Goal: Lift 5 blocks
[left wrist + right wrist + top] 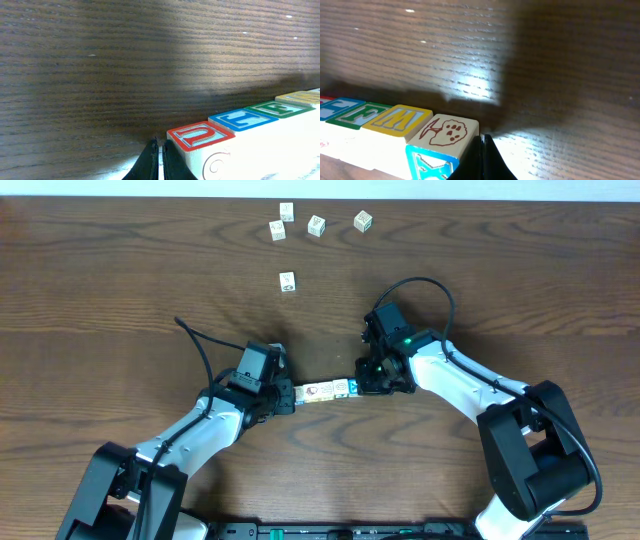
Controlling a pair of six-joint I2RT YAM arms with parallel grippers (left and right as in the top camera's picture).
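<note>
The left hand (296, 396) and the right hand (357, 385), each with its fingers pressed together, butt against opposite ends of the five blocks (325, 390). The blocks lie in one touching row between the hands, near the robot. Apply equal inward pressure along the row's axis and raise both hands level and together; uneven force would likely buckle the row. Bare table (120, 290) surrounds the row, and five loose cubes (316, 225) sit well apart near the far edge
</note>
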